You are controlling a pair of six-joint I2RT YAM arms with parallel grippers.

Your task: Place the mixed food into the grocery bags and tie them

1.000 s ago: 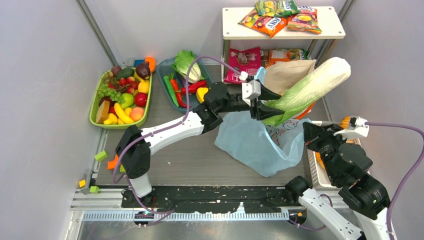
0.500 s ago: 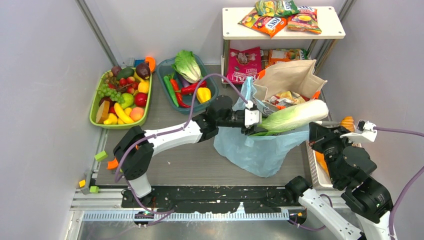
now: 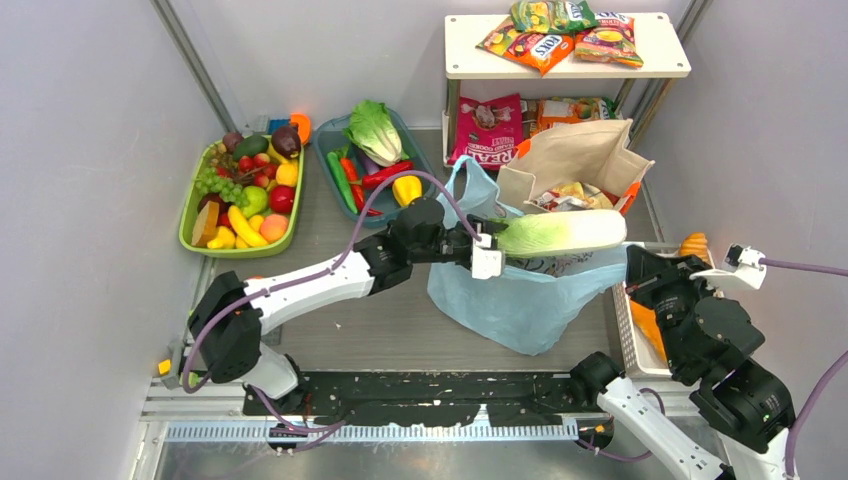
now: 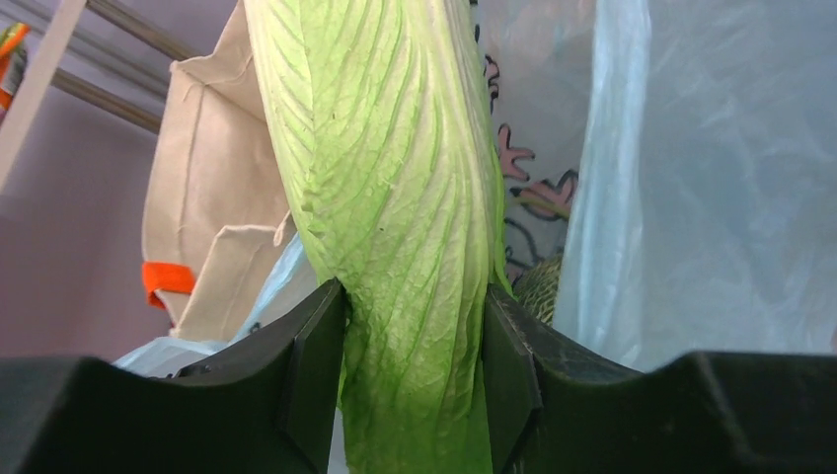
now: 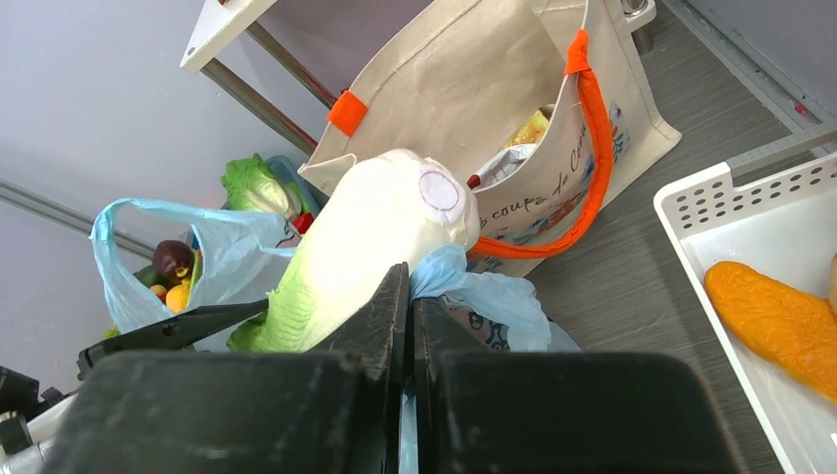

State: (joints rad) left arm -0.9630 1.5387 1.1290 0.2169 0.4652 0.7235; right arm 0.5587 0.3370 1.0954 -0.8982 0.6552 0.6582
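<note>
The grey tabletop (image 3: pixel 380 320) is crowded on every side of me. At the far right stands a white shelf (image 3: pixel 470 60) with snack packets (image 3: pixel 545 45) on top. To the far left sit a green tray (image 3: pixel 186 222) of fruit and, nearer the middle, a teal tray (image 3: pixel 322 152) of vegetables. The canvas tote (image 3: pixel 570 150) stands open just in front of the shelf, with packets already showing inside it. Touching its near side, the light-blue plastic bag (image 3: pixel 510 300) slumps on the tabletop, its mouth facing up. A white basket (image 5: pixel 730 193) lies at my right edge.

The long cabbage (image 3: pixel 565 232) lies level across the mouth of the blue bag, not down inside it, with the tote right behind it. Its pale stub end points toward my right arm (from that wrist it sits just above my fingers).

My left gripper (image 4: pixel 413 375) is clamped on the cabbage's green leafy end, one finger on each flank. My right gripper (image 5: pixel 410 296) is closed tight at the bag's right rim, with a fold of blue film caught between the fingers, just under the cabbage's stub.
</note>
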